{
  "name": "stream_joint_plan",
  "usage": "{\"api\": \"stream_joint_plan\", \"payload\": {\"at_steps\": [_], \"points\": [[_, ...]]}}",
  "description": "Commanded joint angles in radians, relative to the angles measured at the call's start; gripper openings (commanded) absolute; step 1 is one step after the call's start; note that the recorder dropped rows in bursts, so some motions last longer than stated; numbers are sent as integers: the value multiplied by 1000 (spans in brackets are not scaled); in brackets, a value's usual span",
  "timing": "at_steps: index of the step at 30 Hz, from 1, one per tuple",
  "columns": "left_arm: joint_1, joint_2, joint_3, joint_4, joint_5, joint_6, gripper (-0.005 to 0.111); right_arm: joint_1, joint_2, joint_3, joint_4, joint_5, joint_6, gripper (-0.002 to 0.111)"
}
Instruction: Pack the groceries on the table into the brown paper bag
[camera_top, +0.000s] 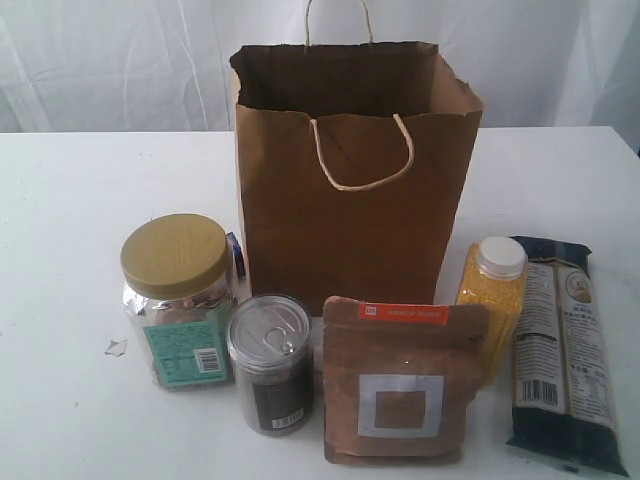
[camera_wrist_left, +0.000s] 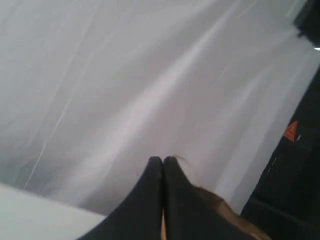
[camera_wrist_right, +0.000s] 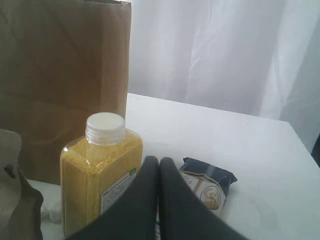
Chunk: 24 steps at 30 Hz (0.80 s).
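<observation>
The tall brown paper bag (camera_top: 350, 200) stands open at the back middle of the white table (camera_top: 60, 250). In front of it stand the gold-lidded jar (camera_top: 178, 300), the pull-tab can (camera_top: 270, 362), the brown pouch with a white square (camera_top: 400, 385), the yellow-grain bottle (camera_top: 492, 300) and the long dark-blue packet (camera_top: 562, 350). A sliver of the white-blue carton (camera_top: 236, 254) peeks out behind the jar. Neither gripper appears in the exterior view. My right gripper (camera_wrist_right: 159, 161) is shut and empty, just in front of the bottle (camera_wrist_right: 97, 175) and packet (camera_wrist_right: 210, 185). My left gripper (camera_wrist_left: 163, 160) is shut, facing the curtain.
A white curtain hangs behind the table. A small clear scrap (camera_top: 116, 347) lies left of the jar. Dark equipment with an orange triangle sticker (camera_wrist_left: 290, 131) fills one side of the left wrist view. The bag wall (camera_wrist_right: 60, 75) rises close beside the bottle.
</observation>
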Motion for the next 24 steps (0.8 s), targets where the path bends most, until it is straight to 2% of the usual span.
{"api": "stream_joint_plan", "payload": {"at_steps": [1, 5, 9, 14, 17, 20, 22, 24], "points": [[-2, 33, -116, 424, -27, -286, 0, -6, -5, 1, 0, -10, -5, 0], [-2, 136, -186, 759, -46, -611, 0, -6, -5, 1, 0, -10, -5, 0], [-2, 288, -253, 1087, -81, -837, 0, -6, -5, 1, 0, -10, -5, 0], [-2, 468, -310, 1264, -103, -880, 0, -6, -5, 1, 0, -10, -5, 0], [-2, 566, -331, 1268, -110, -882, 3, -6, -5, 1, 0, -10, -5, 0], [-2, 659, -346, 1268, -136, -875, 17, -6, -5, 1, 0, -10, -5, 0], [-2, 705, -355, 1268, -154, -873, 33, -6, -5, 1, 0, -10, -5, 0], [-2, 747, -364, 1268, -168, -856, 55, -6, -5, 1, 0, -10, -5, 0]]}}
